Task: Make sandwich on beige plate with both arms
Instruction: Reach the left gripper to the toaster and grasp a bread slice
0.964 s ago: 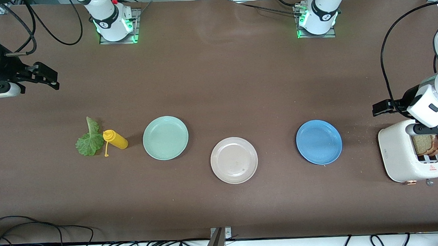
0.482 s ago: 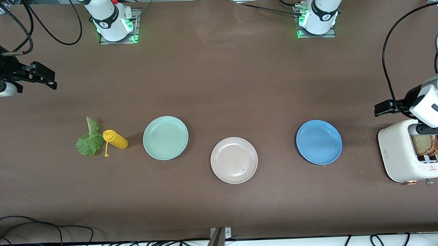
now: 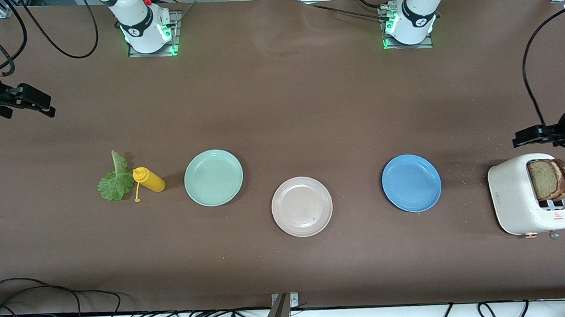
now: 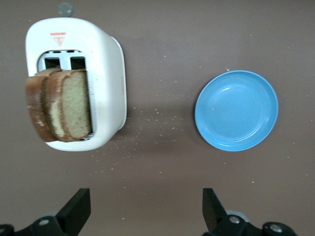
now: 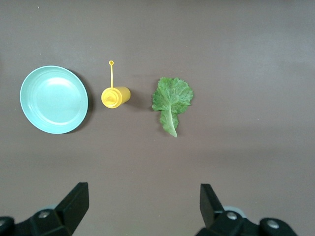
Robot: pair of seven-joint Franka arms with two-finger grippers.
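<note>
- You see the toaster [image 3: 519, 195] at the left arm's end, two bread slices [image 3: 549, 179] upright in it.
- The beige plate [image 3: 302, 206] sits bare between the mint plate [image 3: 213, 177] and blue plate [image 3: 411, 183].
- The lettuce leaf [image 3: 115, 181] lies beside the yellow bottle [image 3: 149, 179].
- Your left gripper [image 4: 146, 212] and right gripper [image 5: 142, 207] hang spread wide, holding nothing.

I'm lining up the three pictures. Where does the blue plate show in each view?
Front view: blue plate between the beige plate and the toaster.
Left wrist view: blue plate beside the toaster.
Right wrist view: not in it.
Shared landmark: the toaster.
</note>
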